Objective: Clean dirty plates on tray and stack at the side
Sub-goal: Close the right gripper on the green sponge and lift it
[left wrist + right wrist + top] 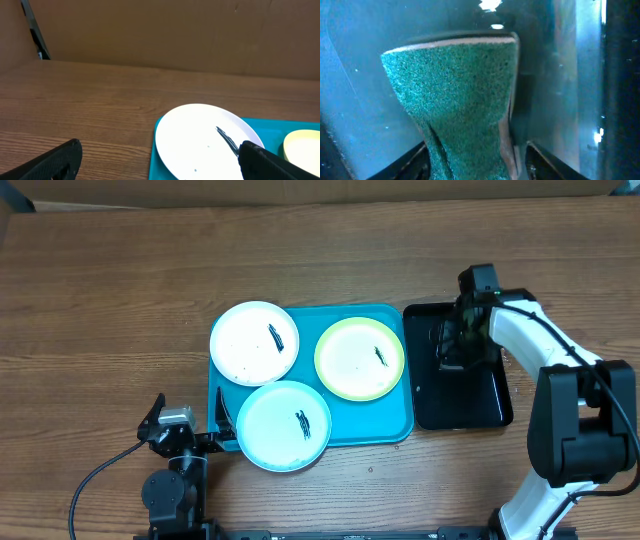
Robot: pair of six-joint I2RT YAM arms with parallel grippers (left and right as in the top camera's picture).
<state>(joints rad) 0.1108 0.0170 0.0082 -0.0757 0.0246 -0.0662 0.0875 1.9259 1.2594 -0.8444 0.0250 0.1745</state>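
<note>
Our right hand (475, 162) is open over a green sponge (455, 90) in the black tray (480, 405). Our left hand (160, 162), jaws apart, sits by the blue tray (395, 430) of plates (254, 343).

plates (255, 343) on tray (380, 432); narrower tray (465, 408) just right, sponge (460, 100) in it

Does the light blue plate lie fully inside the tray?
No, the light blue plate sticks out past the near rim of the tray in the overhead view.
</note>
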